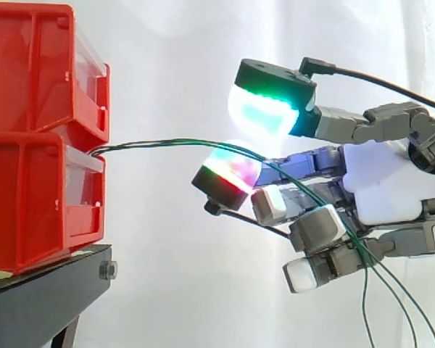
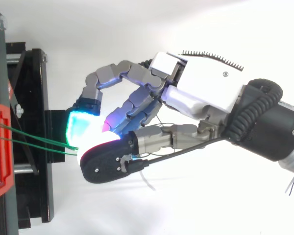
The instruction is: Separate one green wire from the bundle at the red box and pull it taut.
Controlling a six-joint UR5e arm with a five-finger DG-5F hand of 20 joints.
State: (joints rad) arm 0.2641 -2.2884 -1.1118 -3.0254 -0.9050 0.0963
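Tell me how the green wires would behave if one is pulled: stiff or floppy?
Probably floppy: the wires arc out of the red box and hang loose below the hand. Likely very light, being so thin. One may slip when pulled, since they look smooth and run close together.

The arm [image 2: 289, 147] comes in from the right, its wrist [image 2: 262, 120] in line behind the hand [image 1: 384, 181], and the fingers point left in the side view. One finger reaches out high, its pad [image 1: 264, 112] glowing cyan and green. Below it another pad [image 1: 228, 172] glows red, green and white, with almost no gap between the two. The lower fingers [image 1: 319, 228] bend loosely inward, their tips white.
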